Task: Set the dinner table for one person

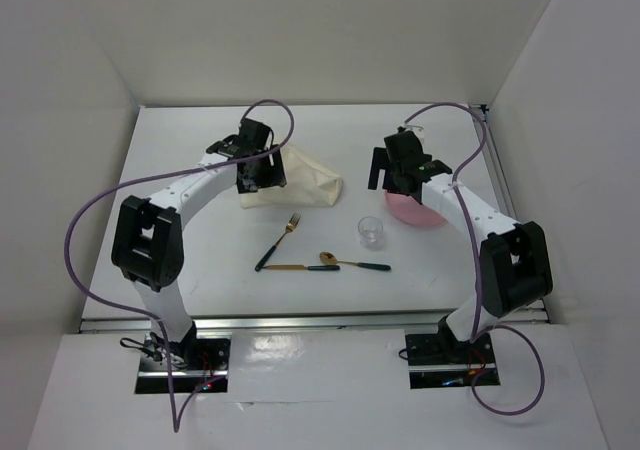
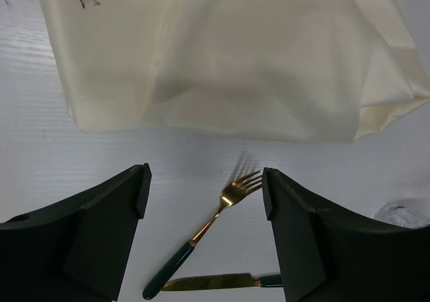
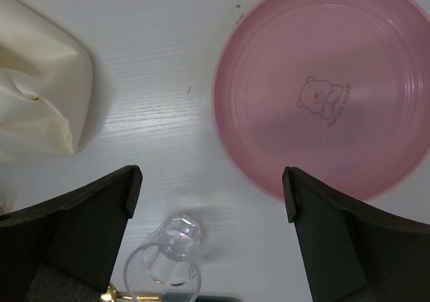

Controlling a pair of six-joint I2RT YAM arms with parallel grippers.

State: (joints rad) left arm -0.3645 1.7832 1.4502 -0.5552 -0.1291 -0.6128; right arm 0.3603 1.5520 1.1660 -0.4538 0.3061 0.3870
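On the white dinner table (image 1: 180,170) lie a cream cloth (image 1: 305,182), a pink plate (image 1: 418,213), a clear glass (image 1: 371,232), a gold fork with a dark handle (image 1: 278,242), a knife (image 1: 300,267) and a spoon (image 1: 355,262). My left gripper (image 1: 262,175) is open and empty, hovering over the cloth's near-left edge; its wrist view shows the cloth (image 2: 228,54), fork (image 2: 215,221) and knife (image 2: 208,283) below the open gripper (image 2: 205,188). My right gripper (image 1: 400,182) is open and empty above the plate's left rim; its wrist view shows the plate (image 3: 322,87) and glass (image 3: 164,262).
White walls enclose the table on the left, back and right. A metal rail (image 1: 300,320) runs along the near edge. The cloth's right corner (image 3: 40,94) shows in the right wrist view. The cutlery lies in a cluster between the arms.
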